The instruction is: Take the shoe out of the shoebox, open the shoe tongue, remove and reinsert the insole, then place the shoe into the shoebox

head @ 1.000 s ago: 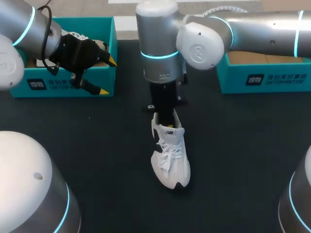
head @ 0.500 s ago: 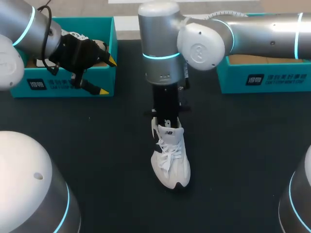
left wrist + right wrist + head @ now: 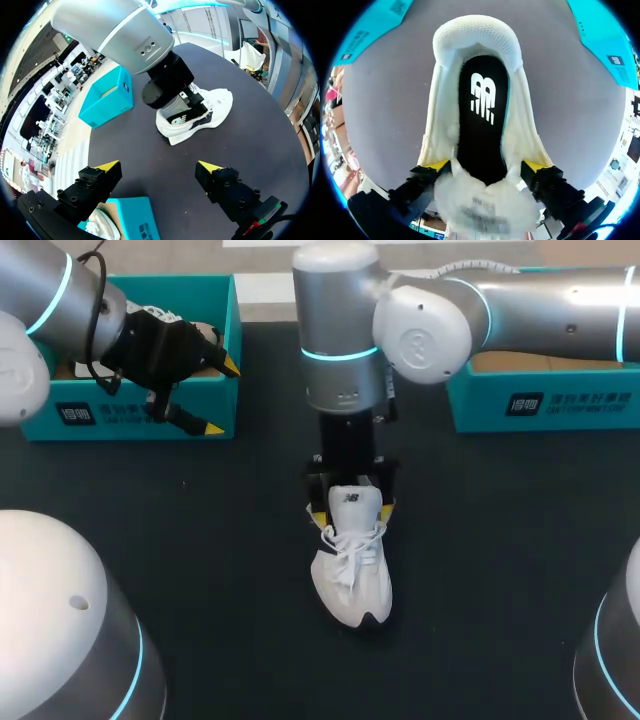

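The white shoe lies on the black desk in the middle of the head view, out of both boxes, its toe toward the lower edge of the frame and its heel toward the upper edge. Its tongue stands up at the mouth of the shoe.

The right arm comes in from the upper right and hangs straight down over the heel end. The right claw has its 2 fingers spread apart, 1 at each side of the shoe's opening. In the right wrist view the 2 yellow tips of that claw flank the upper by the tongue, close against the sides of the shoe; whether they press on it cannot be told. Ahead of them the black insole lies flat inside, running to the heel collar.

The left claw hangs at the upper left of the head view, at the near right corner of the teal shoebox. Its fingers are apart with nothing between them. In the left wrist view this claw sits above the box corner, with the shoe and the right arm well ahead of it.

A 2nd teal box stands at the upper right of the head view.
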